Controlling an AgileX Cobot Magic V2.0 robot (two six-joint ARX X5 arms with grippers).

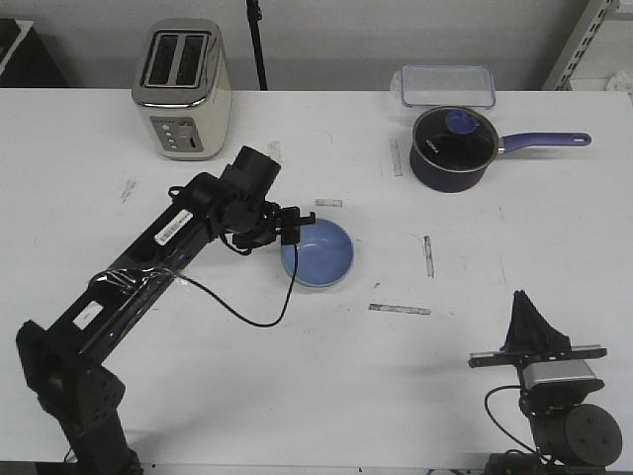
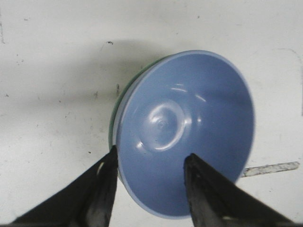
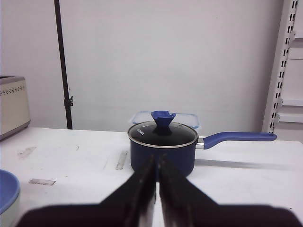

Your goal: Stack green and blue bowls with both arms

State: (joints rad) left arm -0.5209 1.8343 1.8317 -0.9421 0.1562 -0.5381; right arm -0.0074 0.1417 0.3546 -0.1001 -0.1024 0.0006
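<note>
Left tool [image 1: 297, 230] blocks bowl's [image 1: 324, 255] left rim (right side open).

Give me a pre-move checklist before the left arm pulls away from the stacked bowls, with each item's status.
1. Blue bowl nested in green bowl: ok, green rim shows beneath.
2. Left gripper released: ok; fingers straddle the blue rim, jaws opening.
3. Stack level on the table: cannot tell.
4. Right gripper clear of the stack: ok, shut and empty, near the table's front edge.
5. Saucepan and toaster clear of the stack: ok.
</note>
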